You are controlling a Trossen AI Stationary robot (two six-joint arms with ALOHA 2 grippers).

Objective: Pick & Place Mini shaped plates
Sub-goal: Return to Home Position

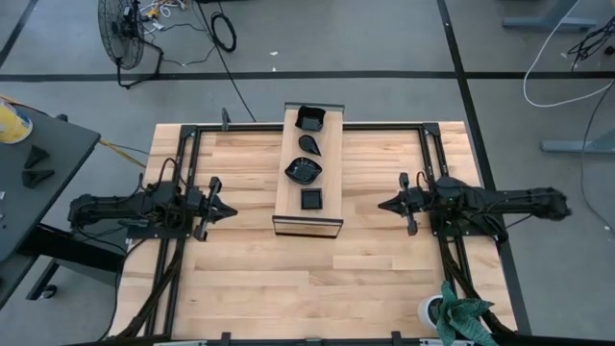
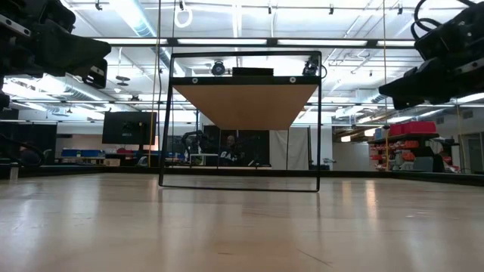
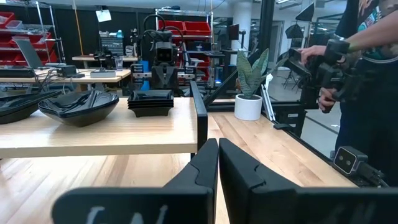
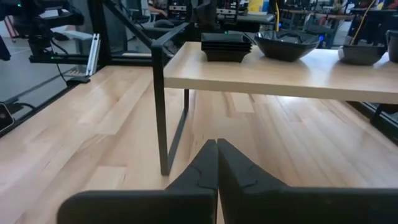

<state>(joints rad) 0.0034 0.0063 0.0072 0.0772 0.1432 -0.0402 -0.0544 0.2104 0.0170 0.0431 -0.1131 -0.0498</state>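
1. Sitting on the raised shelf (image 1: 332,163) at the middle of the surface (image 1: 384,279), the mini shaped plates (image 1: 303,171) are resting in four separate stacks, set in a row along its board.
2. No plate is showing on the surface itself in any view, so the placing is, by judgement, finished.
3. The left pincer (image 1: 228,209) is hanging near the shelf's left side, its fingers pressed together and gripping nothing.
4. The right pincer (image 1: 382,204) is hanging opposite, likewise closed and empty, apart from the plates.
5. What is remaining appears to be only parking both pincers at home; both are pointing inward, level above the surface.
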